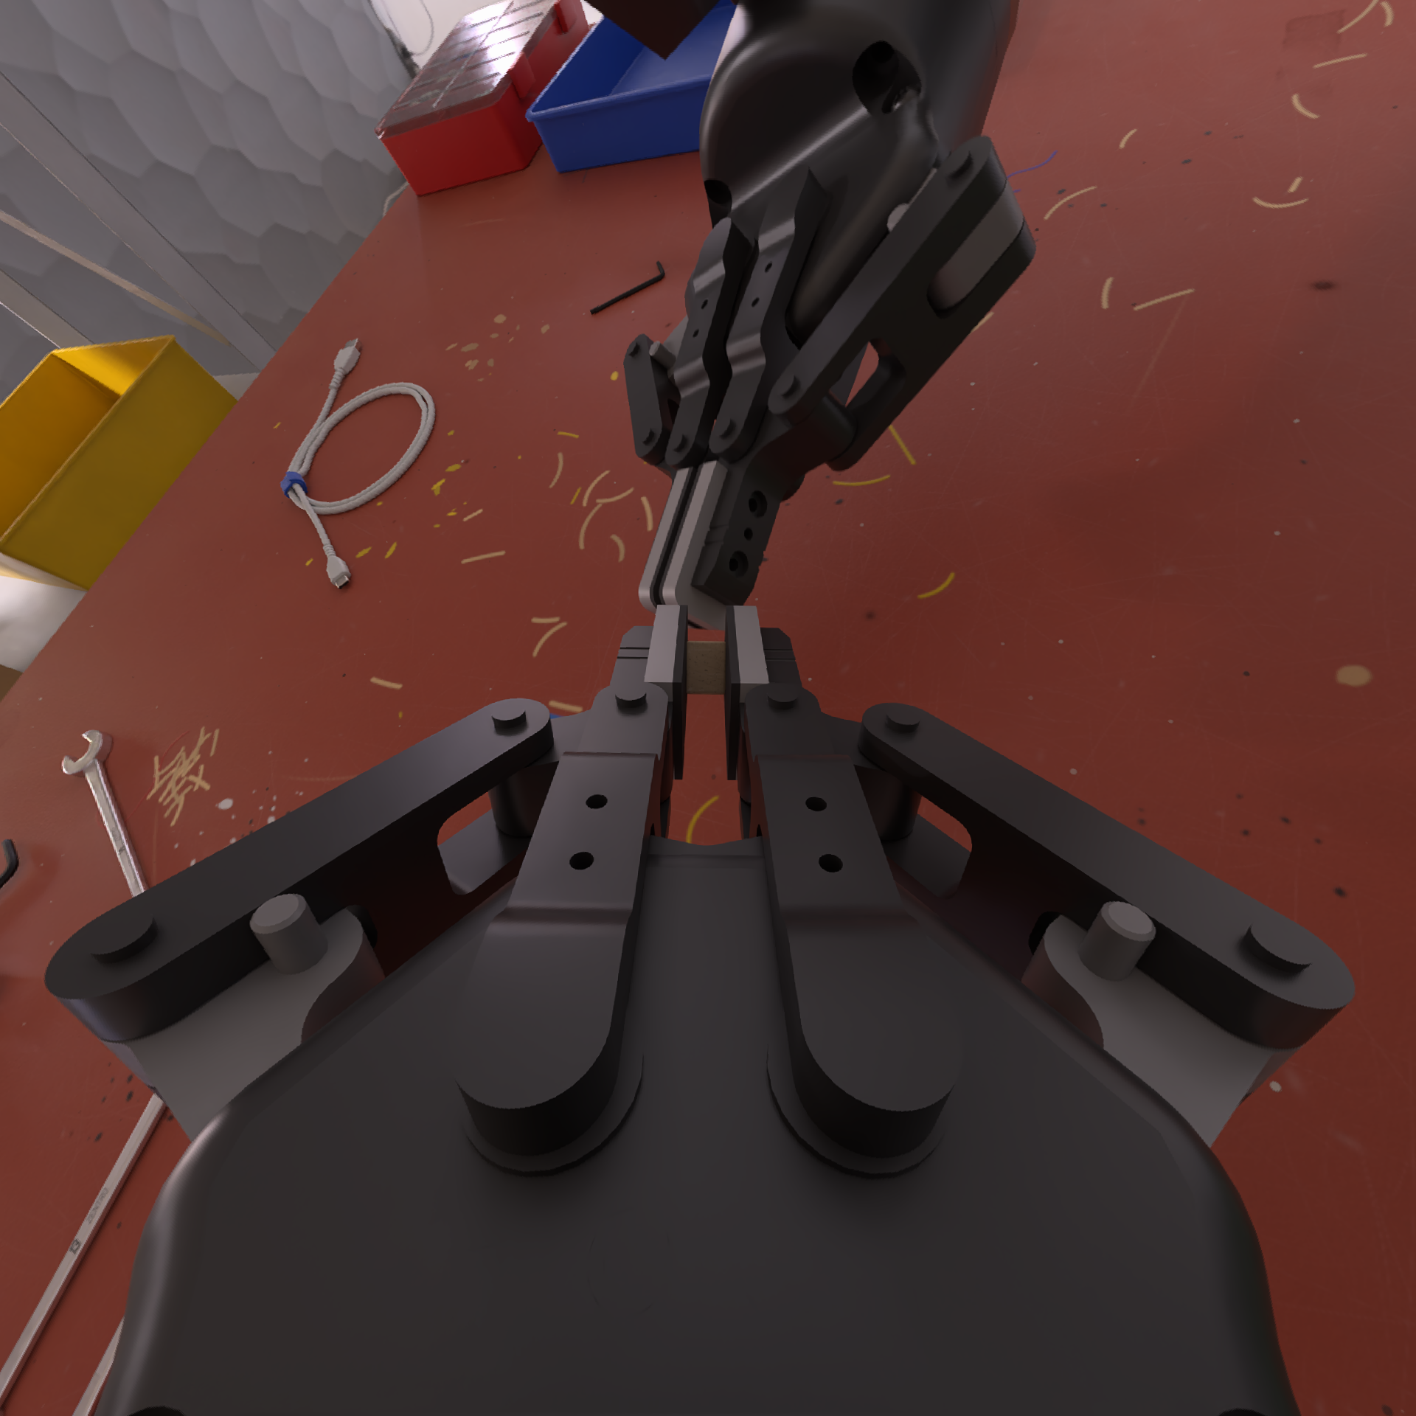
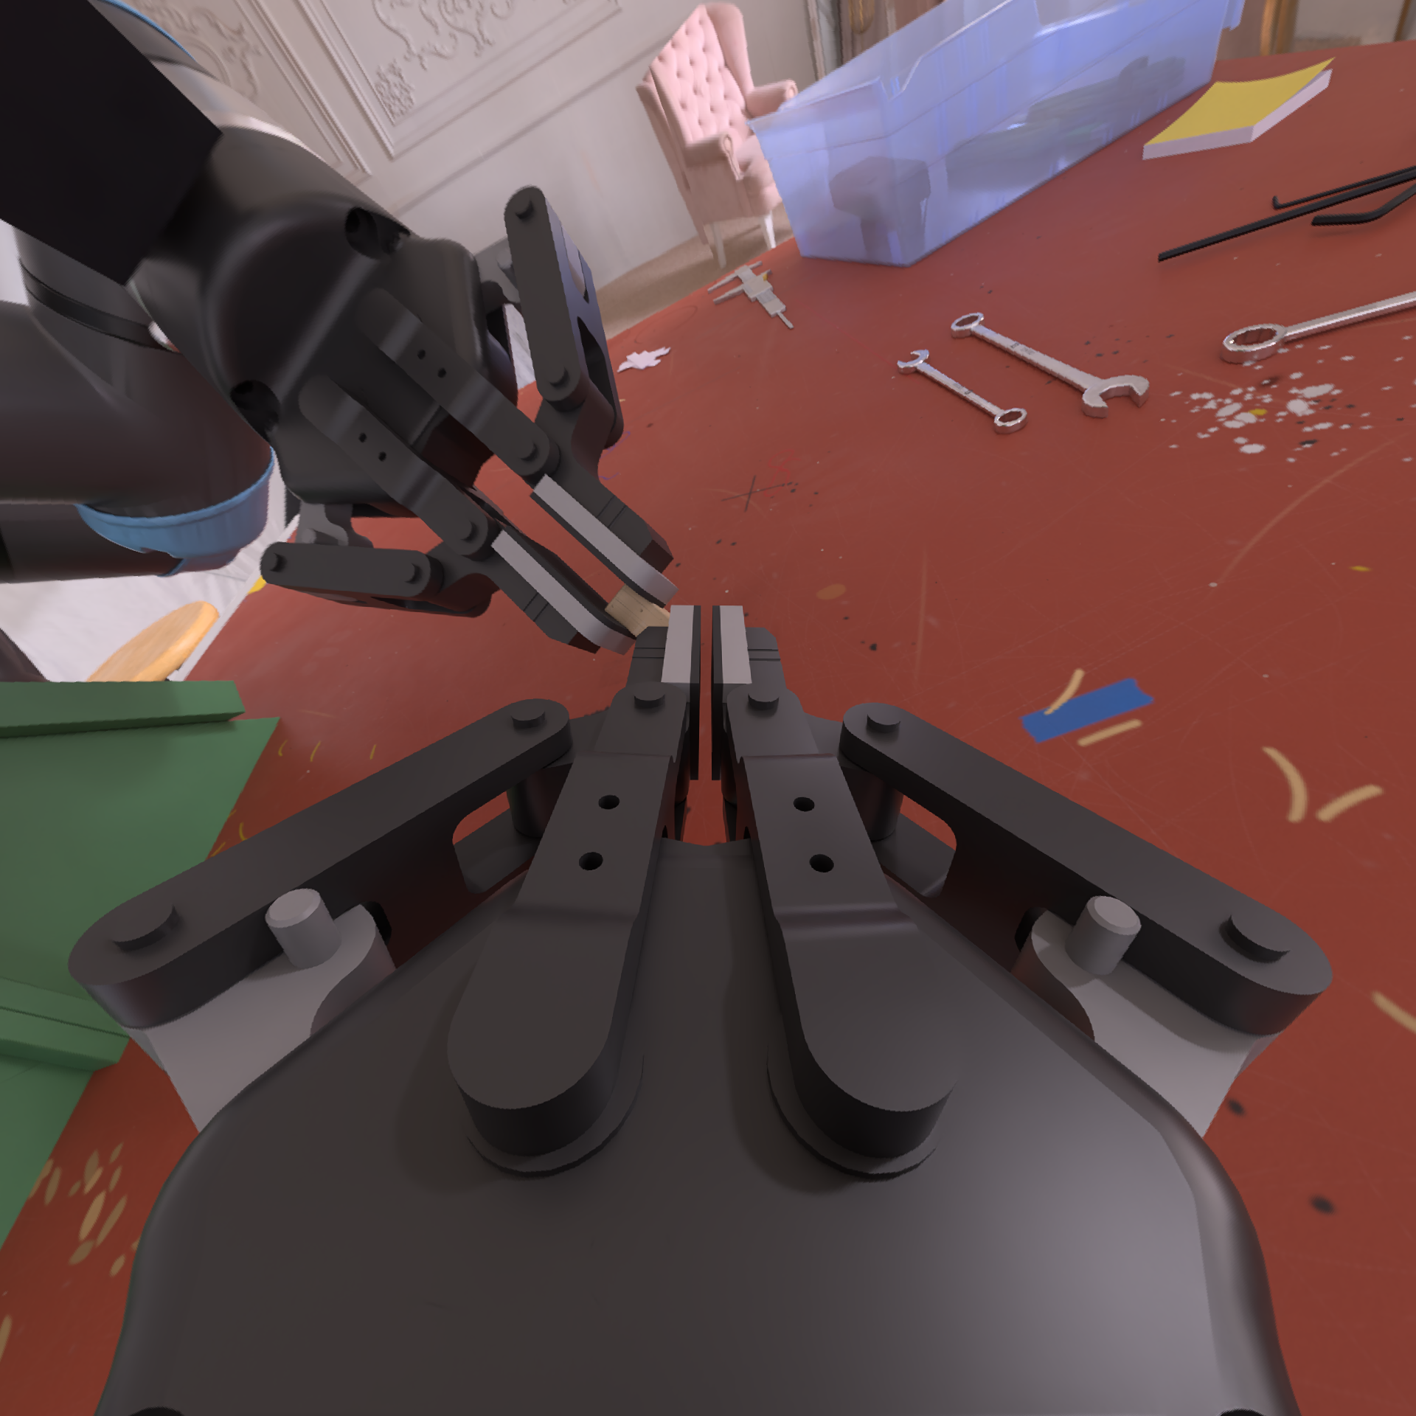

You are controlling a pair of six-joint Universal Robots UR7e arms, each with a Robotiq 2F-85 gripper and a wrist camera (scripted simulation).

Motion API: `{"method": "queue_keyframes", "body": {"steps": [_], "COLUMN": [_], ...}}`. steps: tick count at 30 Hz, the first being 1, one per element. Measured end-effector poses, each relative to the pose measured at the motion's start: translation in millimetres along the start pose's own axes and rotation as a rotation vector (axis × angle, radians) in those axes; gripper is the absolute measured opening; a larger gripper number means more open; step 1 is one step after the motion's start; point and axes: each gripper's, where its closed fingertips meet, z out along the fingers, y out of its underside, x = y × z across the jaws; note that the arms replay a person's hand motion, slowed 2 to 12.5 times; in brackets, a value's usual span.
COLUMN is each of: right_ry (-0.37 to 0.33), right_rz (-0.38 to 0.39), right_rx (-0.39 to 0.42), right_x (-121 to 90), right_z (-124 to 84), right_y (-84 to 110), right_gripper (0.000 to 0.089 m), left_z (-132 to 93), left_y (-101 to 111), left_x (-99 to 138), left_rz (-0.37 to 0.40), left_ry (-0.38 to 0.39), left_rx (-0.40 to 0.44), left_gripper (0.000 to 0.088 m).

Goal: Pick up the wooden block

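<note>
Left gripper (image 1: 705, 651) fingers pinch the block (image 1: 706, 668); right gripper (image 2: 706, 644) fingers closed, empty, tips just beside it.
I'd lift straight, grip firm.

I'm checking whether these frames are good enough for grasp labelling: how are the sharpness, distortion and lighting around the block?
Left wrist view: sharp, soft lighting without glare, wide-angle stretch at the edges; the wooden block is a sliver between the left claw pads. Right wrist view: equally crisp and stretched; the right claw stands shut beside it.

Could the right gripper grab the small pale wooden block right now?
Probably not: the left gripper is shut on the wooden block, covering its sides, and the right gripper is shut beside it.
</note>
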Motion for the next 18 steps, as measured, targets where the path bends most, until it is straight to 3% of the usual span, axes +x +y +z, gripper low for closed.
{"method": "queue_keyframes", "body": {"steps": [18], "right_ry": [-0.173], "right_rz": [0.142], "right_rx": [0.028], "right_x": [-17], "right_z": [0], "right_y": [-5.4], "right_gripper": [0.0099], "left_z": [-3], "left_y": [0], "left_x": [4], "left_rz": [0.054], "left_ry": [-0.014], "left_rx": [0.01], "left_gripper": [0.0087]}}
